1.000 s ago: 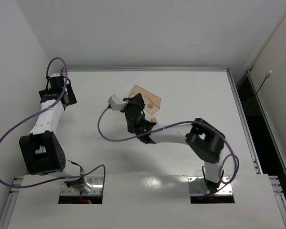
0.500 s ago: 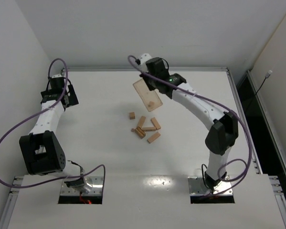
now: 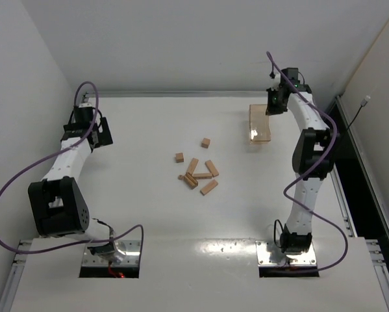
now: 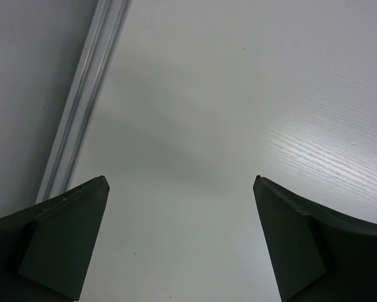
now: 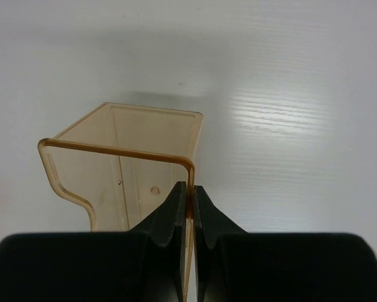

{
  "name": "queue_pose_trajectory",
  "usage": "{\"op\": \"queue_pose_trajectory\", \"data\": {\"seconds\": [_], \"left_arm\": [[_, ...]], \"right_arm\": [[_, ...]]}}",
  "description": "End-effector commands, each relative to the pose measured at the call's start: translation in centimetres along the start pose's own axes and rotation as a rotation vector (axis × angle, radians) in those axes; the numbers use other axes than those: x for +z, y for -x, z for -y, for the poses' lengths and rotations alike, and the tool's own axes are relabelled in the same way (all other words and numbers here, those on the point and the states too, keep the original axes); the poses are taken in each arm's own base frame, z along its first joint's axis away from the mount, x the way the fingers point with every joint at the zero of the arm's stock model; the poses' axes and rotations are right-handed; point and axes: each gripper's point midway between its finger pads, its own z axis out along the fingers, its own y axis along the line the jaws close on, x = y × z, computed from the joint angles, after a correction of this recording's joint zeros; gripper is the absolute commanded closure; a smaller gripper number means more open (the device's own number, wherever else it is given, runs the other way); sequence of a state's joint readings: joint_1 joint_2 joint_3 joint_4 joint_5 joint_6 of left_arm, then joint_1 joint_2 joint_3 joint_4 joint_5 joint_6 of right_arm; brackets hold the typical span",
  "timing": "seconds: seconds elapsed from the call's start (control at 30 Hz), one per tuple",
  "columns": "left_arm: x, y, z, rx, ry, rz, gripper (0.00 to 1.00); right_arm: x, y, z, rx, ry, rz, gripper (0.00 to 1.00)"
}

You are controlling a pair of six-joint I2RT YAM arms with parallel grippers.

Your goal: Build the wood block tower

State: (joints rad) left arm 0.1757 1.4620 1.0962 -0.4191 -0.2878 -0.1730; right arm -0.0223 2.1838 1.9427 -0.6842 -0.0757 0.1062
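At left, the left end effector [image 4: 180, 182] hangs over bare worktop [image 3: 142, 208] beside the edge rail [image 4: 81, 107], fingers spread wide apart and holding nothing. At centre, the wooden blocks [image 3: 199, 174] lie loose and unstacked on the worktop: the bars are clustered, with two small ones apart on the far side. At far right, the right end effector [image 5: 187, 195] is clamped on the wall of an amber see-through container [image 3: 260, 123].

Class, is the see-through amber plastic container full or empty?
Empty: the see-through amber plastic container shows bare walls inside; the small tan wooden blocks lie scattered on the table.
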Motion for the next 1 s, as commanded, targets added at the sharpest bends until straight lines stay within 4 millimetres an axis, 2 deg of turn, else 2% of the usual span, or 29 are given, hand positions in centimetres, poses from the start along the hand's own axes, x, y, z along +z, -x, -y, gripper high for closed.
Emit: {"op": "queue_pose_trajectory", "data": {"seconds": [0.0, 0.07, 0.1, 0.2, 0.23, 0.27, 0.43, 0.47, 0.5, 0.57, 0.7, 0.77, 0.87, 0.93, 0.97], "left_arm": [[0.8, 0.6, 0.7, 0.006, -0.01, 0.014, 0.0], [0.7, 1.0, 0.7, 0.004, -0.011, 0.022, 0.0], [1.1, 0.7, 0.8, 0.007, -0.01, 0.011, 0.0], [1.3, 0.8, 0.8, 0.008, -0.009, 0.009, 0.0], [1.6, 0.6, 0.9, 0.011, -0.008, -0.001, 0.0], [1.6, 0.6, 0.9, 0.011, -0.008, -0.001, 0.0], [1.8, 0.6, 1.0, 0.011, -0.008, -0.001, 0.0], [2.1, 0.3, 1.0, 0.013, -0.008, -0.01, 0.0], [2.1, 0.3, 1.0, 0.013, -0.008, -0.01, 0.0], [2.3, 0.5, 1.1, 0.013, -0.008, -0.01, 0.0], [2.4, 0.6, 1.3, 0.013, -0.017, -0.011, 0.0], [2.4, 0.6, 1.4, 0.004, -0.017, -0.011, 0.0], [2.4, 0.4, 1.3, 0.007, -0.016, -0.019, 0.0], [2.4, 0.4, 1.3, 0.007, -0.016, -0.02, 0.0], [2.4, 0.4, 1.3, 0.007, -0.016, -0.02, 0.0]], "right_arm": [[0.4, 1.9, 0.3, 0.026, 0.066, 0.047, 1.0], [1.0, 2.0, 2.4, 0.04, 0.045, 0.047, 1.0], [1.7, 1.7, 2.4, 0.042, 0.046, 0.038, 1.0], [2.3, 1.8, 5.8, 0.054, -0.016, 0.046, 1.0], [3.1, 0.9, 7.0, 0.068, -0.048, 0.025, 1.0], [2.7, 1.4, 8.4, 0.066, -0.064, 0.045, 1.0], [3.0, 1.5, 13.4, 0.103, -0.174, 0.067, 1.0], [2.9, 1.6, 13.7, 0.102, -0.186, 0.075, 1.0], [3.1, 1.1, 14.8, 0.114, -0.22, 0.062, 1.0], [2.6, 1.4, 16.2, 0.121, -0.274, 0.075, 1.0], [3.0, 1.7, 17.9, 0.123, -0.36, 0.094, 1.0], [3.1, 2.1, 17.6, 0.116, -0.366, 0.107, 0.99], [3.5, 2.4, 17.5, 0.109, -0.376, 0.113, 0.89], [3.5, 2.5, 17.1, 0.102, -0.384, 0.111, 0.73], [4.0, 2.2, 16.7, 0.095, -0.388, 0.101, 0.63]]}}
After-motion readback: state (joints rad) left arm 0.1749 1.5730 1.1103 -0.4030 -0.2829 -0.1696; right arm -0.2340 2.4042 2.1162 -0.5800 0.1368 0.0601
